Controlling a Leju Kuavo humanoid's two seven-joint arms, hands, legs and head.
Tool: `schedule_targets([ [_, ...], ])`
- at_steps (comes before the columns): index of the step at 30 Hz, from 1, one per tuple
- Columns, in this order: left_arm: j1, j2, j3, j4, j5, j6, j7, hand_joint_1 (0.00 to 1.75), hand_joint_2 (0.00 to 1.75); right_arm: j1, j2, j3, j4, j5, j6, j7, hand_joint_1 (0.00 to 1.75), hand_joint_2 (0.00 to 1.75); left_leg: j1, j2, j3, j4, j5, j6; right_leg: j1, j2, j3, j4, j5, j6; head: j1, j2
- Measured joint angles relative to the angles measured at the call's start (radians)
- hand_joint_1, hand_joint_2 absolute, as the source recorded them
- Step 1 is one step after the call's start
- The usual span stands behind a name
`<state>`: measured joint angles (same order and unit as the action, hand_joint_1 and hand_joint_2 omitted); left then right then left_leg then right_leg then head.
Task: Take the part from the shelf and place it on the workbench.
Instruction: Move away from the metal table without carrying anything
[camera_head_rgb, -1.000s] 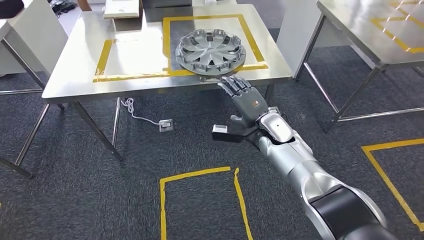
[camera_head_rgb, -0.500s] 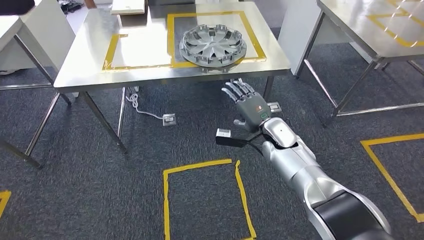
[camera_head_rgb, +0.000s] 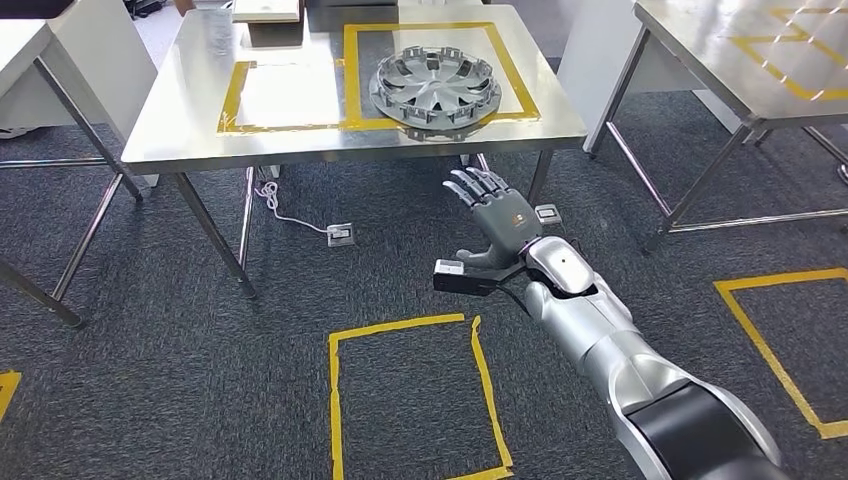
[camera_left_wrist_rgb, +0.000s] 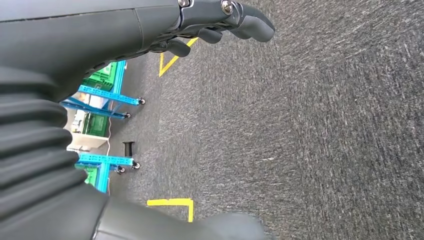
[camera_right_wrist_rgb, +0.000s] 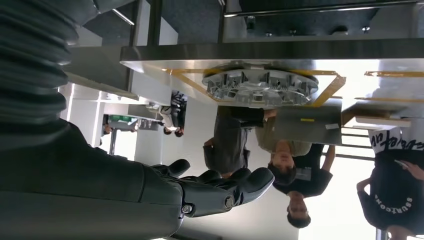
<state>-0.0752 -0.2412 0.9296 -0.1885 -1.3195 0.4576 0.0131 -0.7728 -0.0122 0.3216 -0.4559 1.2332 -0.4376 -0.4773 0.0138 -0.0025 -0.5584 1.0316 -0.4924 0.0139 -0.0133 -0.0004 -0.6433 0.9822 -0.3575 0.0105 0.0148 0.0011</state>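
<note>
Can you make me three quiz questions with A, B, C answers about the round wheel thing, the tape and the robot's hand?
1. Where is the wheel cover?
A. on the carpet
B. on the steel workbench, by its near edge
C. in the robot's hand

2. What colour is the tape around it?
A. yellow
B. red
C. blue

3. What is the right hand doing?
A. gripping the wheel cover
B. pressing on the tabletop
C. holding nothing, fingers apart

Answers:
1 B, the head view shows it lying flat on the tabletop.
2 A, yellow strips frame the cover.
3 C, the hand is held in front of the table edge, clear of the cover.
</note>
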Motion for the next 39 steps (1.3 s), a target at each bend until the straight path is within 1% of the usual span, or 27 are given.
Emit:
schedule_targets([
  [1, 0.001, 0.002, -0.002, -0.001, 0.007, -0.002, 0.000, 0.00, 1.75, 0.006, 0.000, -0.001, 0.000, -0.004, 0.003, 0.003, 0.00, 1.75, 0.000, 0.000, 0.000, 0.000, 0.000, 0.000, -0.001, 0.000, 0.000, 0.000, -0.001, 0.008, 0.000, 0.000],
  [2, 0.002, 0.004, -0.007, -0.002, 0.018, -0.004, 0.000, 0.00, 1.75, 0.015, -0.001, -0.004, 0.000, -0.012, 0.007, 0.007, 0.00, 1.75, 0.000, 0.000, -0.001, 0.000, 0.000, -0.001, -0.001, 0.000, -0.001, 0.000, -0.002, 0.014, 0.000, 0.000],
  [3, 0.005, 0.008, -0.014, -0.003, 0.033, -0.008, 0.000, 0.00, 1.75, 0.029, -0.001, -0.006, 0.000, -0.023, 0.012, 0.012, 0.00, 1.75, 0.000, 0.000, -0.001, 0.000, -0.001, -0.001, -0.001, 0.000, -0.001, 0.000, -0.003, 0.017, 0.000, 0.000],
  [8, 0.019, 0.026, -0.070, -0.015, 0.133, -0.042, 0.000, 0.00, 1.75, 0.111, -0.001, -0.027, 0.000, -0.117, 0.045, 0.048, 0.00, 1.75, 0.000, 0.000, -0.005, 0.000, -0.001, -0.005, -0.001, 0.001, -0.010, 0.005, -0.005, 0.020, 0.000, 0.000],
  [12, 0.032, 0.041, -0.123, -0.026, 0.220, -0.072, 0.000, 0.00, 0.00, 0.174, -0.001, -0.047, 0.000, -0.198, 0.073, 0.079, 0.00, 1.75, 0.001, 0.001, -0.006, 0.000, -0.002, -0.009, -0.001, 0.002, -0.014, 0.009, -0.007, 0.020, 0.000, 0.000],
  [14, 0.039, 0.048, -0.151, -0.033, 0.263, -0.087, 0.000, 0.00, 0.00, 0.205, -0.001, -0.056, 0.000, -0.238, 0.087, 0.095, 0.00, 1.75, 0.001, 0.001, -0.007, 0.000, -0.002, -0.010, -0.001, 0.002, -0.015, 0.010, -0.008, 0.019, 0.000, 0.000],
  [18, 0.054, 0.063, -0.212, -0.046, 0.352, -0.118, 0.000, 0.00, 0.00, 0.268, -0.001, -0.076, 0.001, -0.322, 0.117, 0.126, 0.00, 0.00, 0.001, 0.001, -0.007, -0.001, -0.002, -0.012, -0.001, 0.002, -0.016, 0.013, -0.010, 0.017, 0.000, 0.000],
  [24, 0.077, 0.085, -0.302, -0.068, 0.483, -0.163, 0.000, 0.00, 0.00, 0.362, -0.001, -0.103, 0.004, -0.444, 0.159, 0.173, 0.00, 0.00, 0.002, 0.001, -0.007, -0.001, -0.002, -0.013, 0.000, 0.002, -0.018, 0.015, -0.011, 0.015, 0.000, 0.000],
  [39, 0.133, 0.140, -0.530, -0.120, 0.809, -0.276, 0.000, 0.00, 0.00, 0.593, -0.001, -0.177, 0.012, -0.751, 0.268, 0.291, 0.00, 0.00, 0.002, 0.001, -0.008, -0.001, -0.004, -0.015, 0.000, 0.002, -0.019, 0.017, -0.015, 0.014, 0.000, 0.000],
])
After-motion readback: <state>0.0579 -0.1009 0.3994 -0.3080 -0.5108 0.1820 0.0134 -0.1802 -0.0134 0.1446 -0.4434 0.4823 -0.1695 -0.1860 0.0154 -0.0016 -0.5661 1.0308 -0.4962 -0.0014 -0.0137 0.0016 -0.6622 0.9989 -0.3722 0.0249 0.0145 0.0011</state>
